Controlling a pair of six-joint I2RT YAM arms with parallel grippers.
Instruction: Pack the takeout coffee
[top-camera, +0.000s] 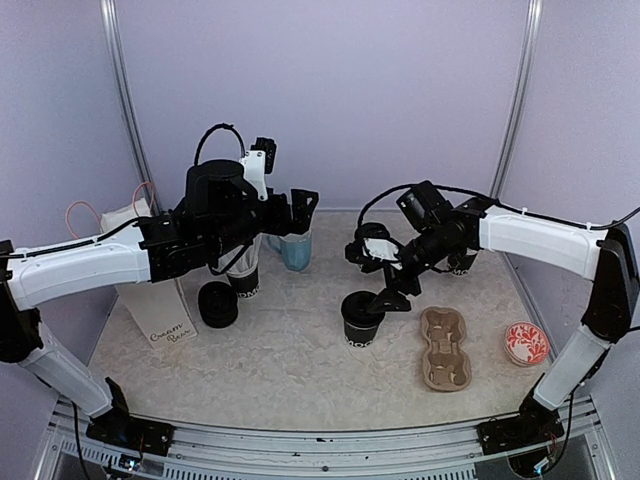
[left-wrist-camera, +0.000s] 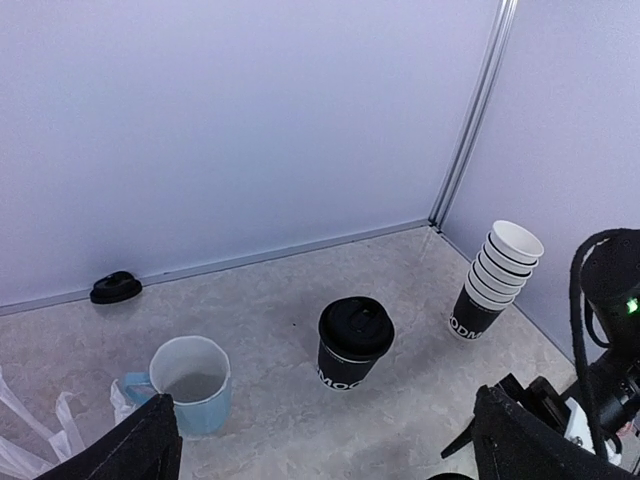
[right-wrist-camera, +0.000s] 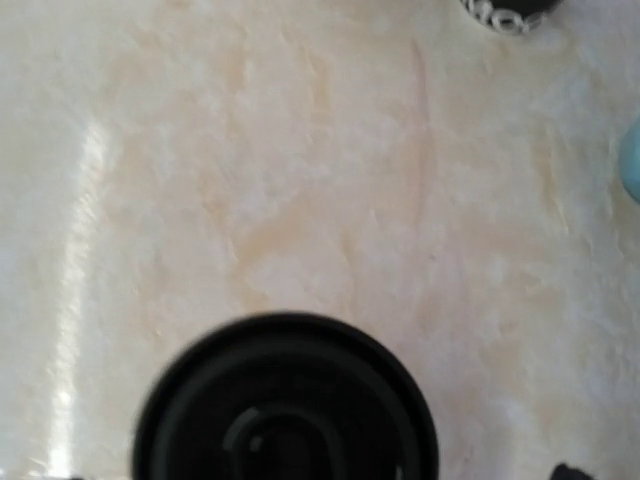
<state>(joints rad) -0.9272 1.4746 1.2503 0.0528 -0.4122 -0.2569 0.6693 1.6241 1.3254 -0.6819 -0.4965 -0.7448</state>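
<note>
One takeout coffee cup (top-camera: 362, 320), black with white lettering and a black lid, stands mid-table. My right gripper (top-camera: 386, 292) hovers just above it. The right wrist view has that lid (right-wrist-camera: 285, 400) filling the bottom edge, with the right gripper (right-wrist-camera: 320, 474) open and its tips barely showing at the corners. A second lidded black cup (left-wrist-camera: 355, 340) shows in the left wrist view beyond my left gripper (left-wrist-camera: 325, 410), which is open and holds nothing. In the top view the left gripper (top-camera: 294, 206) hangs over the light blue mug (top-camera: 297, 250).
A brown cardboard cup carrier (top-camera: 444, 347) lies right of the cup, with a red-and-white disc (top-camera: 526, 343) beyond it. A stack of black cups (left-wrist-camera: 495, 278) stands near the right wall. A white paper bag (top-camera: 160, 305), another black cup (top-camera: 246, 281) and a black round piece (top-camera: 217, 303) sit left. A loose lid (left-wrist-camera: 115, 288) lies by the back wall.
</note>
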